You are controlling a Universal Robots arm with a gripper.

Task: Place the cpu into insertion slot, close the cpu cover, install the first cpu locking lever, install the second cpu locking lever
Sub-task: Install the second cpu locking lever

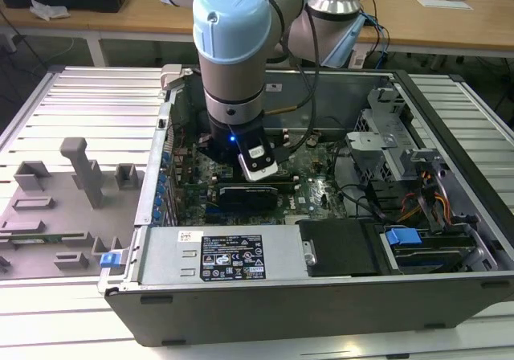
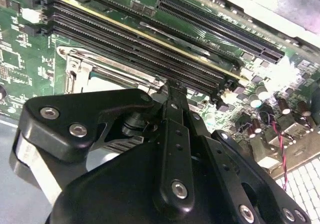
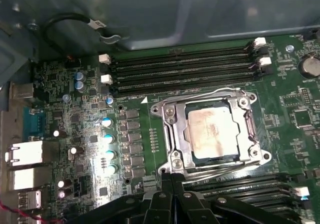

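CPU socket, motherboard inside open computer case: cover down, gripper at a lever.

The cpu [image 3: 214, 133] sat seated in the insertion slot, its pale top showing through the open centre of the cpu cover [image 3: 175, 129], which lay closed flat over it. The gripper [image 3: 172, 181] stood at the socket's edge, its fingers drawn together, apparently upon a thin locking lever [image 3: 220, 170] there. Placement and cover steps judged done; whether either lever was latched could not be told.

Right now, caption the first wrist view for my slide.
Cpu seated in its socket, cover closed around it, gripper just beside.
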